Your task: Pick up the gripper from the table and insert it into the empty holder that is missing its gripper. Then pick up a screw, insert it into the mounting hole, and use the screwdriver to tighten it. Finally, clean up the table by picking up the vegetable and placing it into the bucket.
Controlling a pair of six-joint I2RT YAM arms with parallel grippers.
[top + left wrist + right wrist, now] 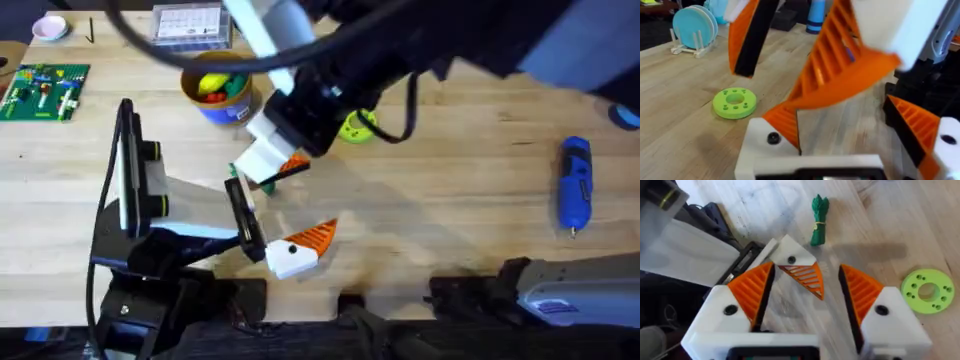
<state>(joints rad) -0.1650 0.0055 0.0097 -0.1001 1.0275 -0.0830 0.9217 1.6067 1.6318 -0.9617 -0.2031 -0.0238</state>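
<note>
The left gripper hangs low over the wooden table, fingers apart, nothing held. Just beyond it, the right gripper is spread wide and straddles a white block with an orange ribbed wedge at its tip. Whether the wedge is fully seated cannot be told.

Handling, as judged: the wedge is light, rigid plastic. Grip its flat sides; the ribs resist slipping.

The toy vegetable lies near the block, small and light. Farther off are the green ring, the blue pot and, well apart, the slim blue screwdriver.
</note>
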